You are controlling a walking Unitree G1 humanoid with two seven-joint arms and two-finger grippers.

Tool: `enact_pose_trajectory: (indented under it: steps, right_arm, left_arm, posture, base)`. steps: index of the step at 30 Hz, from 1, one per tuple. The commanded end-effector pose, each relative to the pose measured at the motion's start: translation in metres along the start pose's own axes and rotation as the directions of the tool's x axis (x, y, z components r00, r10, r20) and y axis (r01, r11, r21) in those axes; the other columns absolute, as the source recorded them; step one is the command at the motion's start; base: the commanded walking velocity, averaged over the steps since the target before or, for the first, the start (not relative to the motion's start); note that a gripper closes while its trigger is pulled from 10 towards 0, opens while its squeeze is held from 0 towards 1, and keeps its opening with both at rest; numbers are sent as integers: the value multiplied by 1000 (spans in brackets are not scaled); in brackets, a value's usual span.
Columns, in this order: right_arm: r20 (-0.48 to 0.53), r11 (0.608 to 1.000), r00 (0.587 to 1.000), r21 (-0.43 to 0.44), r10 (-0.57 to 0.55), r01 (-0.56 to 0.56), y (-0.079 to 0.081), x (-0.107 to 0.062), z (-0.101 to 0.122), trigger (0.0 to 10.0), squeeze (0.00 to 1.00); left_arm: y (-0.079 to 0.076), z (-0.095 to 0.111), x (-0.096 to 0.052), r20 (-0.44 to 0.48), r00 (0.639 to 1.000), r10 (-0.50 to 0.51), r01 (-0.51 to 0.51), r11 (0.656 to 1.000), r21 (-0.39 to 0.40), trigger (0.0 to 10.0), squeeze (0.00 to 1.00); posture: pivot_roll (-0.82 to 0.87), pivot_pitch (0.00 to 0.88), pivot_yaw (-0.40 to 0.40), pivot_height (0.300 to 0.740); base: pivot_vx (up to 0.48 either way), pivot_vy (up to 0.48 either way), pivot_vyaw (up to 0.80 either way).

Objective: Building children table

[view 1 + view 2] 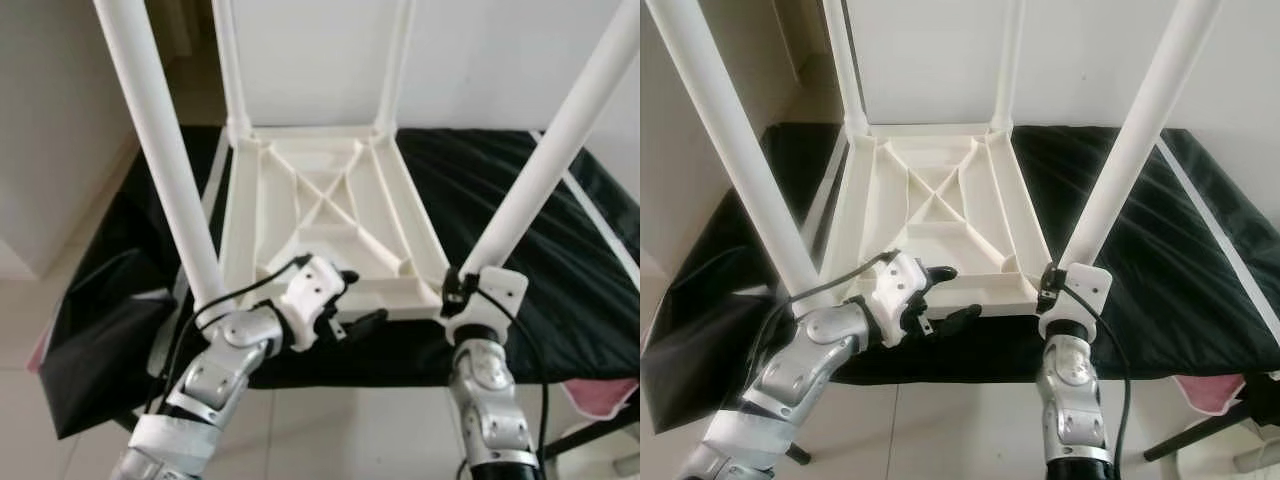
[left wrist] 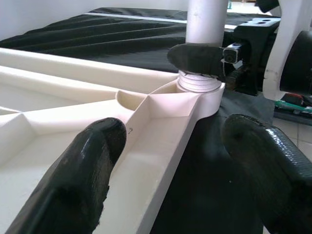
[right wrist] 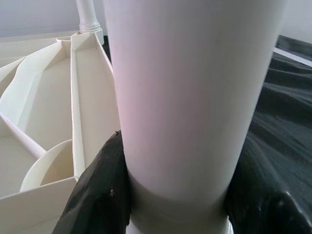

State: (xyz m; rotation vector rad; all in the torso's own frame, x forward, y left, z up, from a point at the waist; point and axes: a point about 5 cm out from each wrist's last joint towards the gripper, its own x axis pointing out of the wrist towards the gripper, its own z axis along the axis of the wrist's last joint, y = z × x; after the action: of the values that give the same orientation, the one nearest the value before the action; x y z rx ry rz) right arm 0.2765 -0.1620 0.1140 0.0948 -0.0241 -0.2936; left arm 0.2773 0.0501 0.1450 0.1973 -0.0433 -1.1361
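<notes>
A white plastic children's table (image 1: 320, 200) lies upside down on a black cloth, with its legs pointing up. My right gripper (image 1: 468, 290) is shut on the near right leg (image 1: 545, 160) just above its corner socket (image 2: 197, 85). In the right wrist view, black fingers (image 3: 97, 195) press both sides of that leg (image 3: 190, 97). My left gripper (image 1: 355, 298) is open at the table's front rim. One finger is over the ribbed underside and the other hangs outside the rim (image 2: 161, 161). The near left leg (image 1: 165, 150) rises beside my left arm.
The black cloth (image 1: 560, 260) covers a low surface and drapes over its front and left edges. A white strip (image 1: 600, 225) runs across the cloth at the right. Something pink (image 1: 600, 395) lies at the lower right. Pale tiled floor (image 1: 40, 300) is below, and a white wall is behind.
</notes>
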Motion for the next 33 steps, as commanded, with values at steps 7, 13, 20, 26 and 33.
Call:
enact_pose_trajectory:
  steps: [7,13,20,26,33]
  right_arm:
    - [-125,998,992,56,1,6,4,-1,-21,10000,0]
    - [-100,999,995,51,11,-6,12,2,-18,10000,1000]
    - [7,987,990,80,139,-139,16,6,0,10000,1000]
    - [22,960,963,73,268,-269,8,6,5,10000,196]
    - [50,912,911,-7,409,-410,-6,5,9,10000,0]
  left_arm:
    - [-4,-1,-2,9,1000,0,0,1000,-15,10000,0]
    - [-3,0,-5,11,1000,22,-22,1000,-16,10000,0]
    - [-7,0,-2,17,1000,18,-18,1000,-22,10000,0]
    - [-9,1,1,23,1000,9,-8,1000,-27,10000,0]
    - [-16,-4,0,10,1000,-19,20,1000,-24,10000,0]
  posture:
    - [0,21,-47,740]
    - [14,24,-55,740]
    - [-2,30,-58,740]
    - [-14,33,-57,740]
    - [-26,33,-58,740]
  base:
    - [0,0,0]
    - [0,0,0]
    - [0,0,0]
    - [0,0,0]
    - [0,0,0]
